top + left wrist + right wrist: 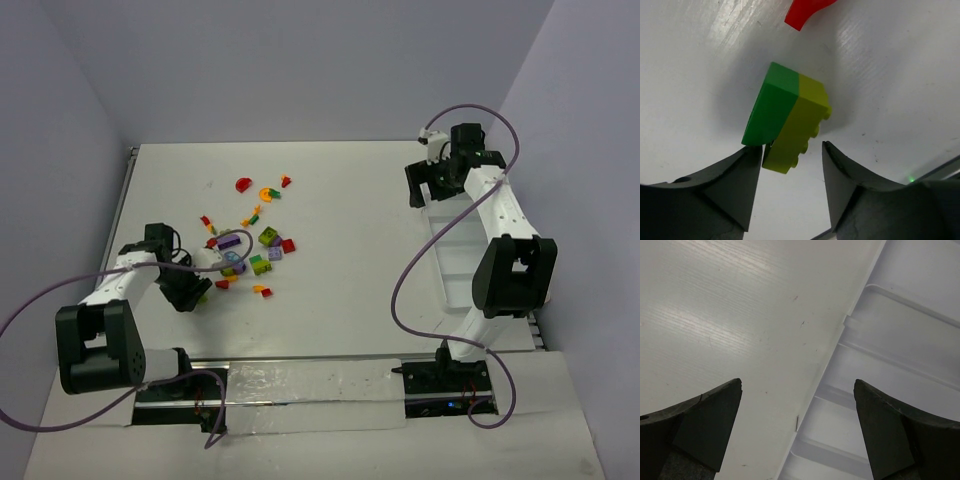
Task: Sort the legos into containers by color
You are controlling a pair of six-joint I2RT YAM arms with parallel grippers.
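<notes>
Overhead now: left arm (122,275) at eight o'clock, white tube links between chunky black joint housings; right arm (497,205) at three o'clock, same white-and-black build; purple cables (396,290) loop loose off both, running to black base blocks (445,378) near six o'clock; up close, left fingers (715,185) and right fingers (705,420) are matte charcoal wedges with curved inner faces.

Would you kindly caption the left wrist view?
Open left gripper flanking one end of a green-and-lime brick pair.
</notes>
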